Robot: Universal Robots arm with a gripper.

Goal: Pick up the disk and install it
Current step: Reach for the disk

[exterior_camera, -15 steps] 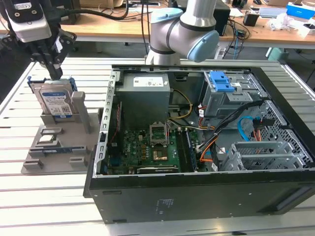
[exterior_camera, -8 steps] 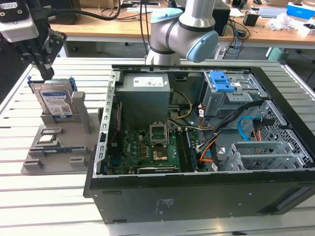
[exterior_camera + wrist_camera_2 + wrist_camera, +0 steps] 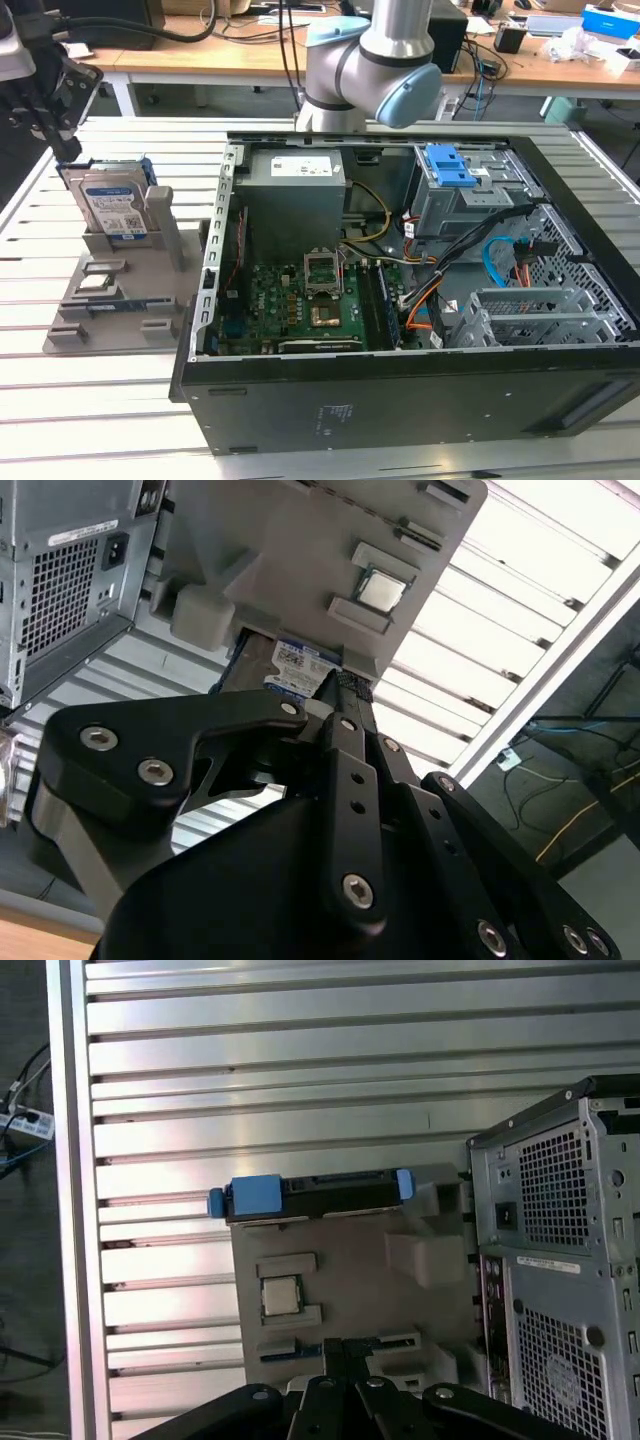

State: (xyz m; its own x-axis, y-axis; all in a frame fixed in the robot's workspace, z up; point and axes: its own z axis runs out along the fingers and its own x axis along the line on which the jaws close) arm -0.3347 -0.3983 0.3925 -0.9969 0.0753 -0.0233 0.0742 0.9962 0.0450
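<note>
Ok, gripper (image 3: 345, 1344) fingers look pressed together with nothing between them. It hangs at the upper left of the exterior view, just above the disk (image 3: 112, 205) and apparently not touching it. Disk stands on edge in the grey holder (image 3: 130, 318), label facing the camera, blue rails (image 3: 255, 1197) at both ends; the first wrist view looks down on its top edge. Step in hand reads as the pick, barely begun. To do it well, imo: spread the fingers wider than the disk is thick, centre over the top edge between the rails, pinch the flat faces rather than the plastic, go deep enough for a firm hold, and lift straight out so it doesn't bind in the holder. Chip (image 3: 280, 1296) sits in a pocket of the holder nearby, so keep off it. Case (image 3: 400, 405) lies open just beside the holder.
</note>
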